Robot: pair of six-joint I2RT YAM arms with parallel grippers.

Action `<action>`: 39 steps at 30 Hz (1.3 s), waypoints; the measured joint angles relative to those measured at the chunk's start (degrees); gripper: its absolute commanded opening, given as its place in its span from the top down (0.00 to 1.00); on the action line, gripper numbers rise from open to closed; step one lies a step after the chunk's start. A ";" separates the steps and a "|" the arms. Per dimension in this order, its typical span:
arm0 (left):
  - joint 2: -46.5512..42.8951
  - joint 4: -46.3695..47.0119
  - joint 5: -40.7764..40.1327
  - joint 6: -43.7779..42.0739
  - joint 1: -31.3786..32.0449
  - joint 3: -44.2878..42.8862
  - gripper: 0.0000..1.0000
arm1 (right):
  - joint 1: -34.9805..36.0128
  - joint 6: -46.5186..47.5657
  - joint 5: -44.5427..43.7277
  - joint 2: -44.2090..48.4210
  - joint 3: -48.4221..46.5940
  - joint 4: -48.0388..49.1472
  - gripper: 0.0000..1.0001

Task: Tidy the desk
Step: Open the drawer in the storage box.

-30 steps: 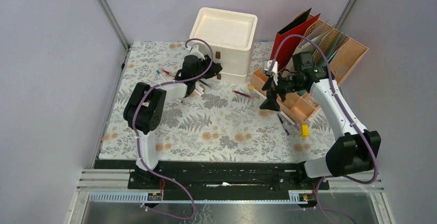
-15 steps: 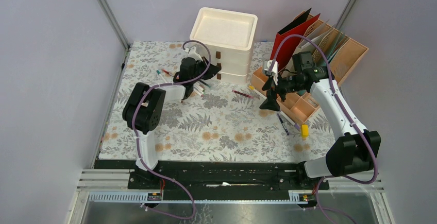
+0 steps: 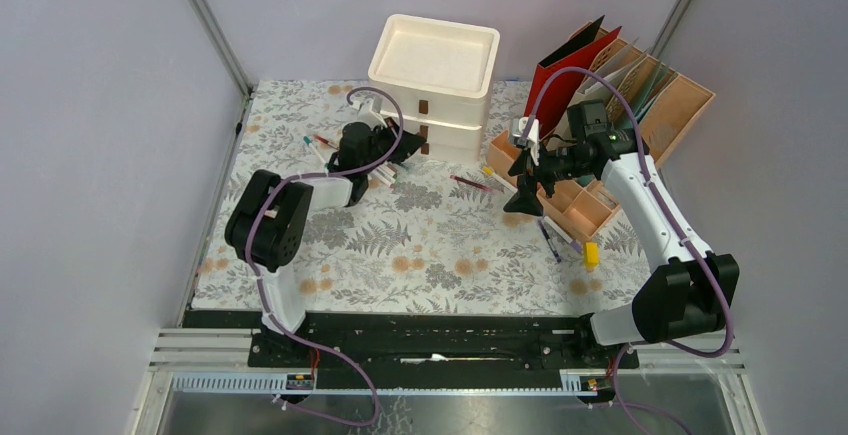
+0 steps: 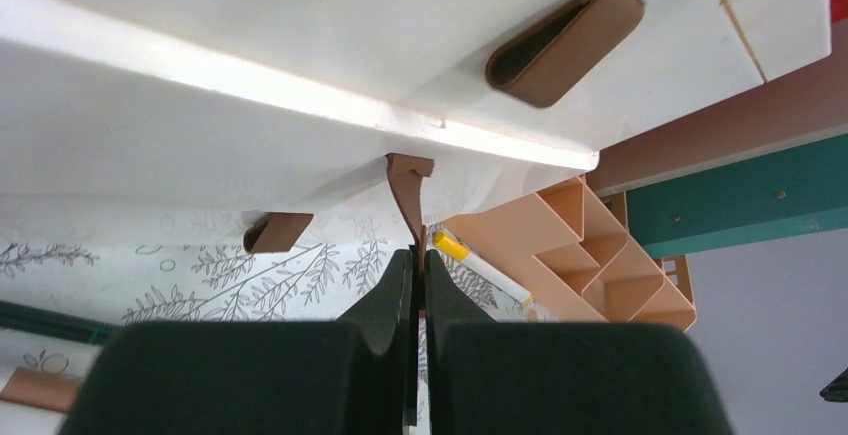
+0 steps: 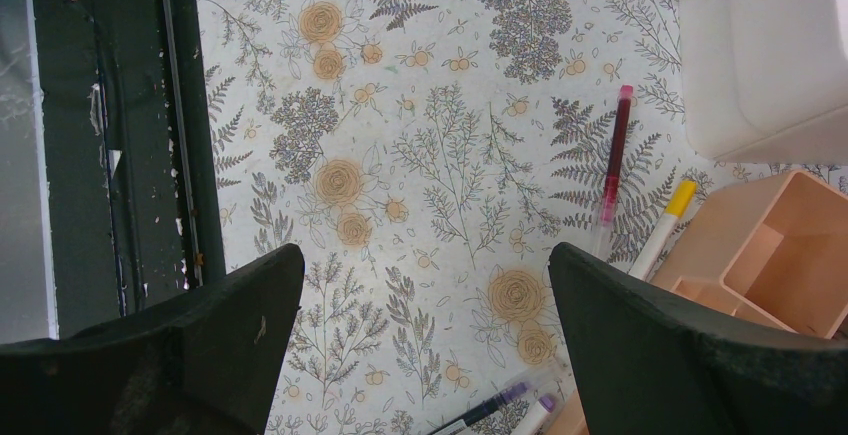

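Note:
The desk [image 3: 430,245] carries a white three-drawer unit [image 3: 435,65] at the back. My left gripper [image 3: 402,142] is shut on the thin brown handle [image 4: 408,190] of the middle drawer; in the left wrist view the gripper [image 4: 420,255] pinches the handle's tab. The upper handle [image 4: 563,40] and the lower handle [image 4: 277,232] are free. My right gripper [image 3: 524,185] hovers open and empty over the cloth beside the peach organizer [image 3: 570,200]. In the right wrist view the right gripper [image 5: 425,295] has its jaws wide apart.
A pink pen [image 5: 612,155], a yellow-capped marker [image 5: 665,225] and purple pens [image 5: 500,410] lie near the organizer [image 5: 770,255]. More pens [image 3: 322,141] lie at the left. A yellow item [image 3: 591,253] lies front right. A file holder [image 3: 640,95] with a red folder [image 3: 565,65] stands back right.
My left arm has moved only a little, and its gripper has closed on the drawer handle. The right arm has not moved.

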State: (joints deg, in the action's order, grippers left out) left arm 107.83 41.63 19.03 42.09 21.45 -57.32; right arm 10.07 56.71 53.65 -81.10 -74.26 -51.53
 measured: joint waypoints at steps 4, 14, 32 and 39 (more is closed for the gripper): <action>-0.98 0.76 0.11 0.22 -0.04 2.60 1.00 | 0.00 0.00 0.00 0.00 0.00 0.00 0.00; -7.56 1.73 0.94 0.44 -0.02 10.47 1.00 | 0.00 -0.02 0.02 0.00 0.00 0.00 0.00; -25.40 -8.72 0.17 -3.34 0.24 19.74 0.56 | 0.00 -0.02 -0.02 0.00 0.00 0.00 0.00; -40.35 -17.09 -3.34 -6.56 0.39 25.24 0.33 | 0.00 -0.39 -1.66 0.00 0.61 0.72 0.00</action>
State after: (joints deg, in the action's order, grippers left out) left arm 67.48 24.53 15.68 35.53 21.85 -32.08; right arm 10.07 56.31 51.99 -81.10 -73.65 -50.81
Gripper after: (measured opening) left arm 0.561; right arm 0.994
